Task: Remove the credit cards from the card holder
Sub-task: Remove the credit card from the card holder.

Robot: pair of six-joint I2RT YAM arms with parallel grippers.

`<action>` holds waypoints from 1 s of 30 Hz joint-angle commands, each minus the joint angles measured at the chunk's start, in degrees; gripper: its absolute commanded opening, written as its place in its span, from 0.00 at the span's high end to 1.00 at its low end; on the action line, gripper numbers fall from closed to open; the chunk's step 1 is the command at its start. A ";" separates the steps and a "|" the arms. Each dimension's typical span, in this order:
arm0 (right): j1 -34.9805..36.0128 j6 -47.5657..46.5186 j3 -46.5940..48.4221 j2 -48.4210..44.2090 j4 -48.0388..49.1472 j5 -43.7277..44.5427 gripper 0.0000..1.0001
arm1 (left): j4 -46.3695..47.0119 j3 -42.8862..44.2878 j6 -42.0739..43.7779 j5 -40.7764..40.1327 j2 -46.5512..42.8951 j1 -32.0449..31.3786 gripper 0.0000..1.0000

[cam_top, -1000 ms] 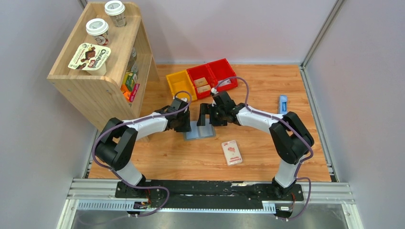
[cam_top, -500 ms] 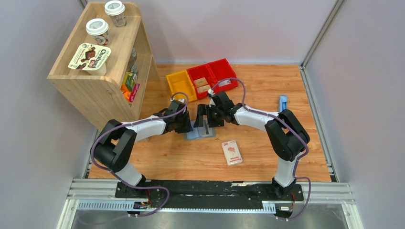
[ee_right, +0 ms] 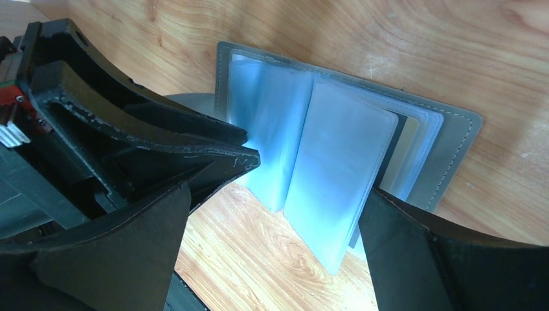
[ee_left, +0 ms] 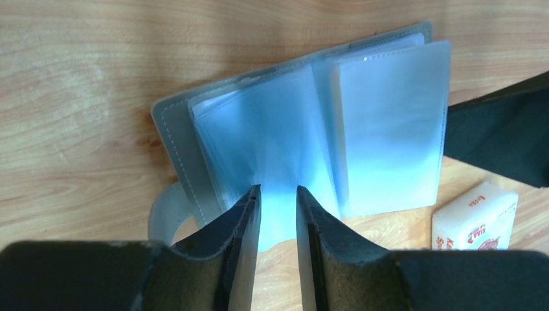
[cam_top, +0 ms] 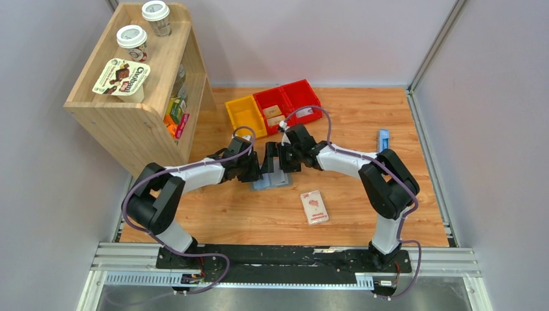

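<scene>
The card holder (cam_top: 272, 180) lies open on the desk (cam_top: 246, 214), about mid-desk, with both my claws crowded over it. My left claw (ee_left: 278, 194) is closed down to a narrow gap on the frosted plastic sleeves at the edge of the holder nearest it, and those sleeves rise off the grey cover. My right claw (ee_right: 275, 194) stands wide open and holds nothing. Its fingers straddle the fanned sleeves from the far right.

I cannot pick out the credit cards (ee_right: 399, 144) plainly. In the right wrist view only a tan sliver shows behind one sleeve, and I take it for a card edge, so by my judgement nothing is out yet.

Several things could go wrong from here:

- The sleeves are thin and slick. If my left claw pulls up, the plastic may slide out, or the whole light holder may lift off the desk.
- My right claw could close on a sleeve leaf instead of a card, because the card barely shows past the plastic. Then I would drag the holder rather than draw the card.
- My two claws sit very near each other, so a careless reach by the right could knock the left's fingers.
- The white-and-pink packet (cam_top: 314, 207), near and to the right, could be nudged if the holder swings.
</scene>
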 commanded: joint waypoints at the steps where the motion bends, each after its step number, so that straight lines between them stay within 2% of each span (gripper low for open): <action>1: 0.53 -1.25 1.44 -2.53 0.62 0.88 0.00 | -6.04 -2.84 -0.05 -1.72 -2.96 -0.23 0.64; 8: 0.79 0.16 2.58 -1.12 6.06 -6.33 0.00 | -8.32 -4.60 -1.01 -5.13 -9.03 -0.14 0.59; 14: 2.10 1.38 5.74 2.82 8.18 -10.64 0.00 | -10.00 -8.73 -3.39 -10.85 -20.45 0.04 0.55; 22: 3.52 2.79 8.47 10.21 6.95 -7.49 0.00 | -10.36 -13.47 -4.44 -14.11 -37.50 0.13 0.52; 25: 3.51 1.83 9.08 10.57 5.28 -7.57 0.00 | -10.27 -13.74 -4.36 -13.85 -39.71 0.13 0.52; 30: 2.90 -1.59 11.28 4.87 0.45 -4.59 0.00 | -8.77 -12.60 -4.27 -11.04 -39.28 0.13 0.50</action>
